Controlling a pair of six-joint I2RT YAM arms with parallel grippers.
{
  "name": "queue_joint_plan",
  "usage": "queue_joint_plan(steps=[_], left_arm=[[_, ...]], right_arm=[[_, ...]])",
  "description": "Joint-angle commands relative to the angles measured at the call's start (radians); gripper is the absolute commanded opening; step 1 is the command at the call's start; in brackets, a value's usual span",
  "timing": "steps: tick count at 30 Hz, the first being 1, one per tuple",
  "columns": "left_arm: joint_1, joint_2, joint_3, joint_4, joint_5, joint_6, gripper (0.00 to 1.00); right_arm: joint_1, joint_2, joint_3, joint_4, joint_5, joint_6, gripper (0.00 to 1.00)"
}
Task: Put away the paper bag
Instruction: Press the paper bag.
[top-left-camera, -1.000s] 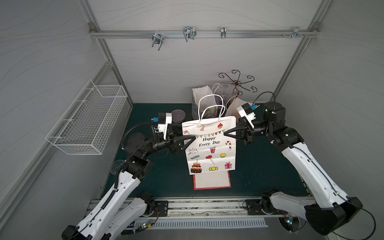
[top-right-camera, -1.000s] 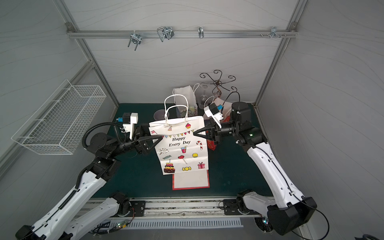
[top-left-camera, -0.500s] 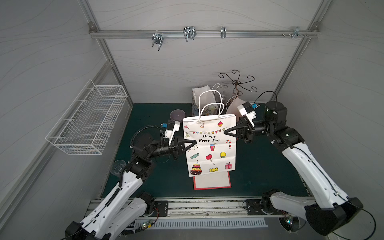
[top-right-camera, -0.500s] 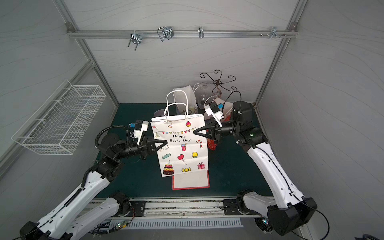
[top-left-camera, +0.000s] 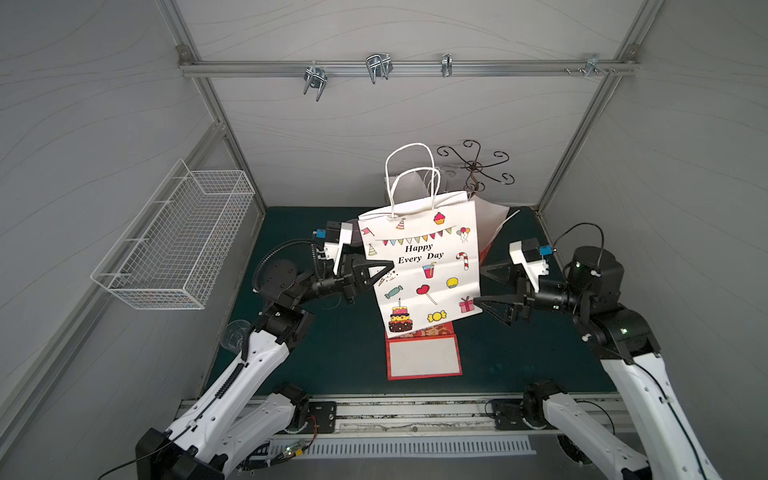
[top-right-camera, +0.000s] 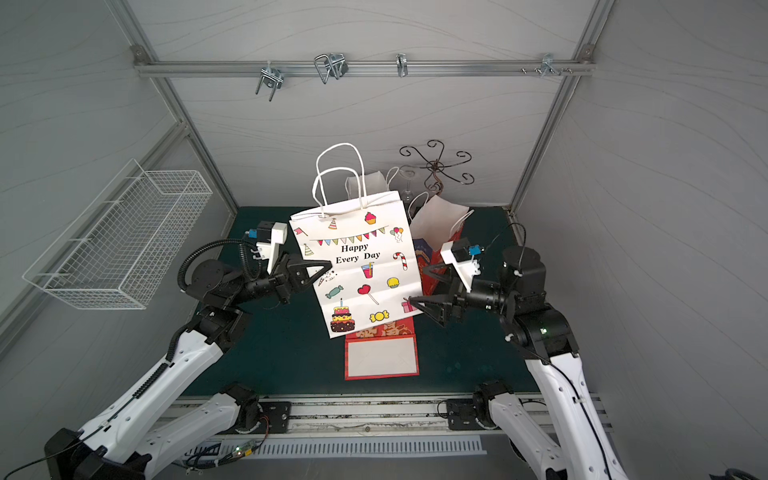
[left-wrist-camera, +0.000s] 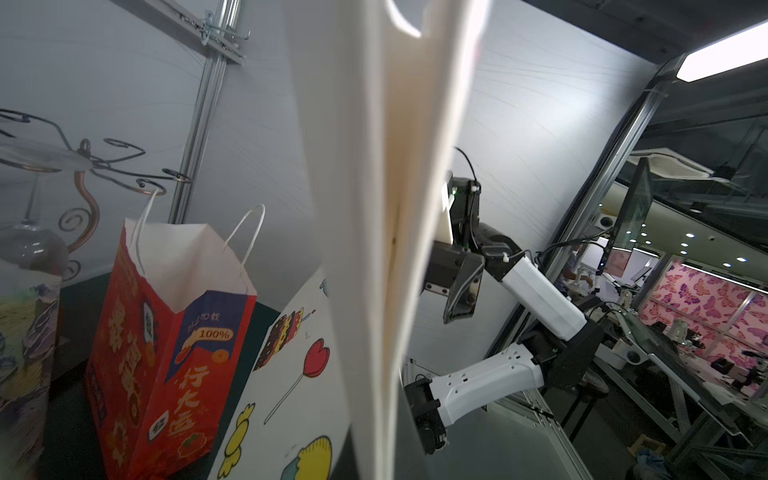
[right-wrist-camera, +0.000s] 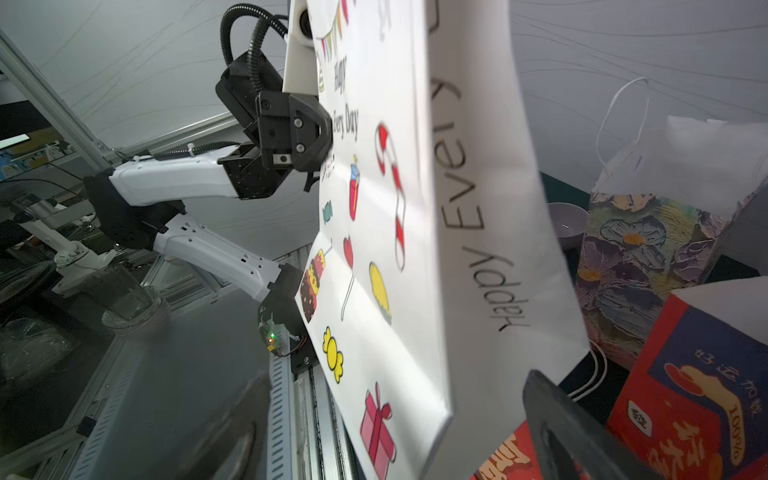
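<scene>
Paper bag held aloft by one claw

In both top views, the paper bag (top-left-camera: 419, 266) was seen above the bench (top-left-camera: 340, 353), clamped by the left claw (top-left-camera: 384, 268); the right claw (top-left-camera: 484, 286) was spread apart. In the left wrist view, the gripping fingertips were hidden behind paper.

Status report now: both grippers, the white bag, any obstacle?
Left gripper shut on white bag edge. Right gripper open, just off the bag. Bag hangs in the air, tilted. Red bag stands close behind it.
</scene>
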Motion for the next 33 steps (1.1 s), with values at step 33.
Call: queue_joint_plan(steps=[33], left_arm=[[-0.17,0.082,0.017,-0.156,0.101,0.238,0.0]], right_arm=[[0.103,0.065,0.249,0.28,-0.133,0.057,0.92]])
